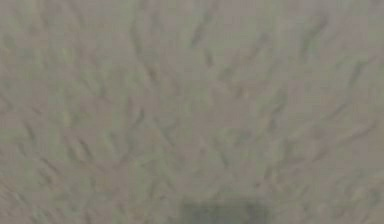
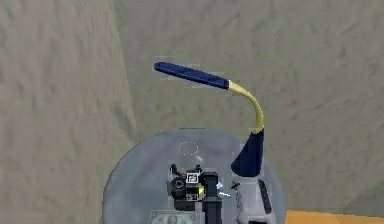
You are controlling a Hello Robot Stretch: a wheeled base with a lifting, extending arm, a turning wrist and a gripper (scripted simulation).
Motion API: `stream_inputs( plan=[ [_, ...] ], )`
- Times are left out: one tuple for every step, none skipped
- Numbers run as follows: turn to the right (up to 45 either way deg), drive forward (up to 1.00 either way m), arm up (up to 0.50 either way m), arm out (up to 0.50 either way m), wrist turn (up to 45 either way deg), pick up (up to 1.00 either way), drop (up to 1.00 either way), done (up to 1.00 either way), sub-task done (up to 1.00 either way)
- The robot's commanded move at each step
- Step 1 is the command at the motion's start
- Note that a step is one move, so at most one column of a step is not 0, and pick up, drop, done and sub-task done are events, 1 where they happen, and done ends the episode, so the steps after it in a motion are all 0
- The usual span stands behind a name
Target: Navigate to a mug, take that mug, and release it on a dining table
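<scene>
In the arm side view my gripper [image 2: 180, 176] shows at the end of the dark arm [image 2: 213, 208], over a round glass-topped table [image 2: 125, 185] that stands against the wall. Just beyond the gripper there is a faint see-through rounded shape [image 2: 190, 151] on the tabletop; I cannot make out whether it is a mug. I cannot tell whether the gripper holds anything.
A desk lamp [image 2: 248, 150] with a dark blue base, yellow neck and long blue head stands on the table to the arm's right. A dark slim item [image 2: 263, 195] lies beside its base. A textured grey-green wall [image 1: 190, 100] stands close ahead in the forward view.
</scene>
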Motion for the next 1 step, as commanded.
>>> stream_inputs(
  plan=[
    [0.0, 0.00, 0.10, 0.00, 0.0, 0.00, 0.00, 0.00, 0.00]
  ],
)
